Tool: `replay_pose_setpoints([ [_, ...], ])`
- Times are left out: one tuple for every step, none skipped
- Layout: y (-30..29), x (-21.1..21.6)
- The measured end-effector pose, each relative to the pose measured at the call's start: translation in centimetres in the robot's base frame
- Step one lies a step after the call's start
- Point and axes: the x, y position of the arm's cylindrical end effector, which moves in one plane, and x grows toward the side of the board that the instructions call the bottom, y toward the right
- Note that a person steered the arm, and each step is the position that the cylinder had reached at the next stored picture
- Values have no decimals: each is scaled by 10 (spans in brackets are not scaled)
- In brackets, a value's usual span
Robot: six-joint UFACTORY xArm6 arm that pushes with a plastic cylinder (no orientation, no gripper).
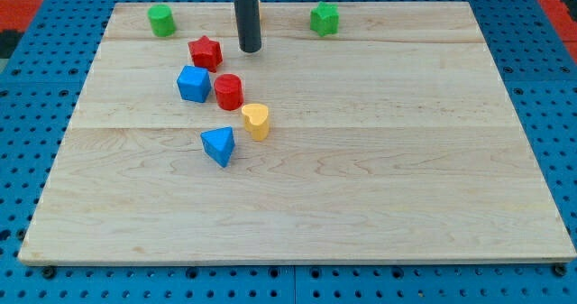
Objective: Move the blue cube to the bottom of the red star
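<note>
The blue cube [193, 84] sits on the wooden board [379, 160] in the upper left part, just below and slightly left of the red star [206, 52]. No gap shows between them. A red cylinder [228, 91] stands close to the cube's right side. My tip [250, 49] is at the end of the dark rod, to the right of the red star and above the red cylinder, touching no block.
A yellow heart-shaped block [256, 121] lies below the red cylinder. A blue triangular block [218, 145] lies below that. A green cylinder [161, 20] is at the top left and a green star-like block [325, 19] at the top middle.
</note>
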Motion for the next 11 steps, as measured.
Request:
replay_pose_setpoints([
  [-34,10],
  [-54,11],
  [-54,10],
  [-22,10],
  [-6,11],
  [-6,56],
  [-6,87],
  [-11,94],
  [-22,80],
  [-50,78],
  [-57,76],
])
